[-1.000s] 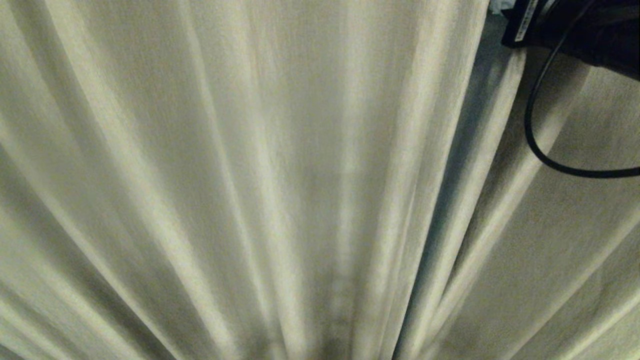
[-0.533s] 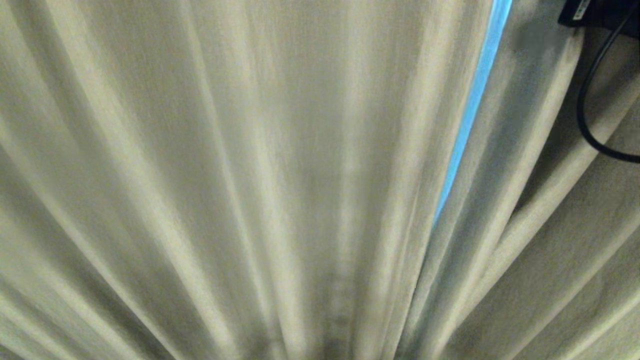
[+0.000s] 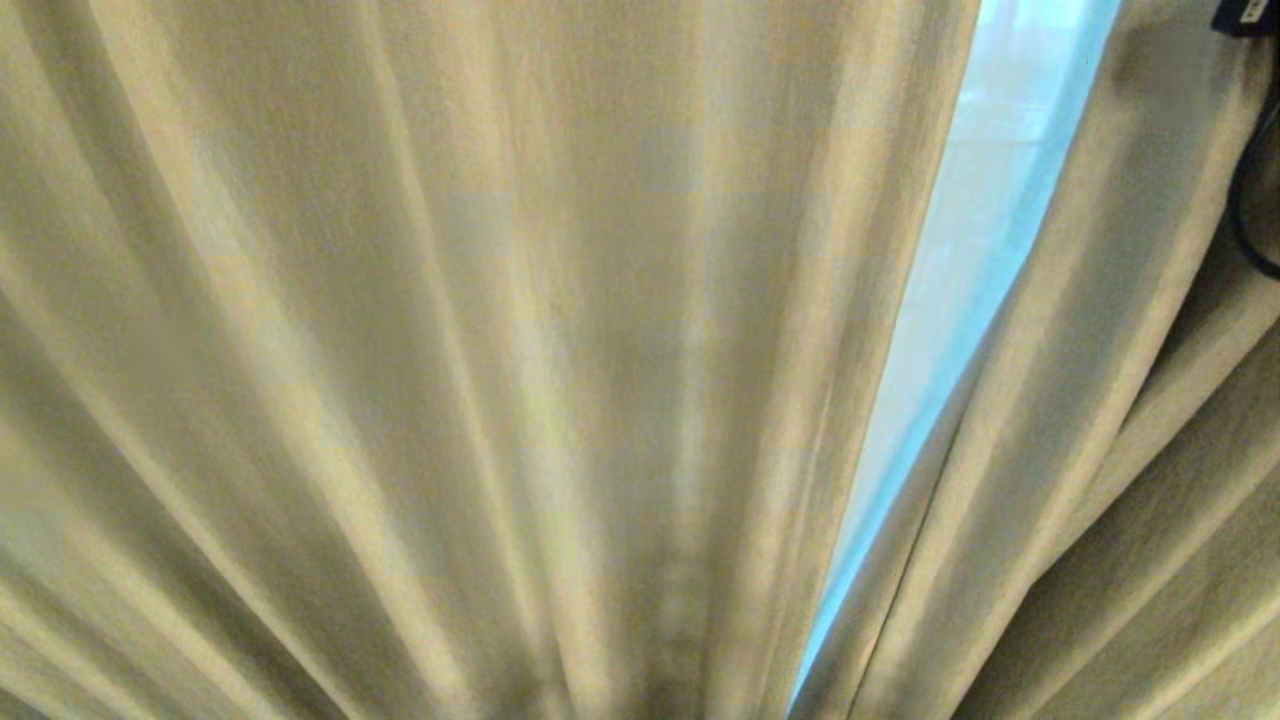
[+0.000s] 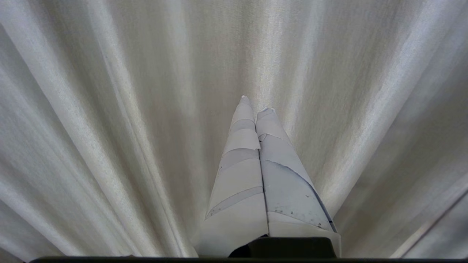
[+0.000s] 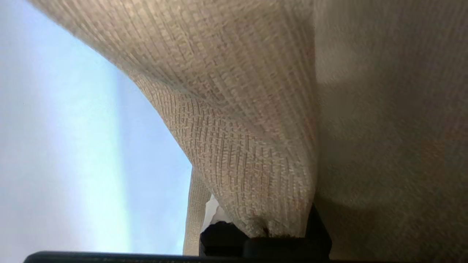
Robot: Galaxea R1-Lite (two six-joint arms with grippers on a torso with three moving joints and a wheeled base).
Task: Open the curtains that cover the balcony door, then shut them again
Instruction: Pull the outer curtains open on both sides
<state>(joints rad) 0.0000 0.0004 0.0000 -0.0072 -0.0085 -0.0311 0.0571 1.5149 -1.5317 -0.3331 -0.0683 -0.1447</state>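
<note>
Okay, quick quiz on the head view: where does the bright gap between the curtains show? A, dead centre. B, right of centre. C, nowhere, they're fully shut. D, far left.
B: the bright gap runs slantwise right of centre between two folds of the curtains.

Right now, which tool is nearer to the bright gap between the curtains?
Right. The right tool is shut on the curtain edge bordering the bright gap. The left tool, shut, faces closed cream folds with no gap in its view.
</note>
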